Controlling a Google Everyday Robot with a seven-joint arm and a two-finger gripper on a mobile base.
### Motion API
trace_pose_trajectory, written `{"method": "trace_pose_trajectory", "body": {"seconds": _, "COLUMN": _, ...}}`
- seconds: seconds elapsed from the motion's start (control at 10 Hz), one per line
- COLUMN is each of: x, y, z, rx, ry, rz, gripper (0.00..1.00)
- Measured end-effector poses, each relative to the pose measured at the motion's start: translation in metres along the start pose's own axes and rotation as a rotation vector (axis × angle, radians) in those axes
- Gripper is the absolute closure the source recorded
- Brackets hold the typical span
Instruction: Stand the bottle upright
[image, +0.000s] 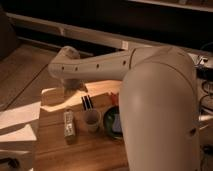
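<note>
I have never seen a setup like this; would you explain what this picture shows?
The big white shape is a robot arm, reaching in from the right of the picture over a wooden table. One camera looks down on it all; where it sits I cannot tell. At the arm's end is the gripper: its two fingers stand apart, open and holding nothing, farther back than the cup. On the table, a small clear bottle lies on its side, the pale cup stands beside it, and a dark green bowl is partly hidden by the arm. The job is to stand the bottle upright.
</note>
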Motion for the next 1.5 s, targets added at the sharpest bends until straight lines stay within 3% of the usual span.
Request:
{"method": "trace_pose_trajectory", "body": {"seconds": 0.3, "x": -0.012, "y": 0.009, "z": 0.039, "rx": -0.077, "ry": -0.027, "rz": 0.078, "gripper": 0.35}}
{"method": "trace_pose_trajectory", "body": {"seconds": 0.7, "x": 0.002, "y": 0.038, "z": 0.085, "rx": -0.143, "ry": 0.020, "rz": 0.064, "gripper": 0.35}}
{"method": "trace_pose_trajectory", "body": {"seconds": 1.1, "x": 0.034, "y": 0.057, "z": 0.113, "rx": -0.161, "ry": 0.119, "rz": 0.019, "gripper": 0.35}}
{"method": "trace_pose_trajectory", "body": {"seconds": 1.5, "x": 0.034, "y": 0.057, "z": 0.112, "rx": -0.161, "ry": 0.117, "rz": 0.017, "gripper": 0.35}}
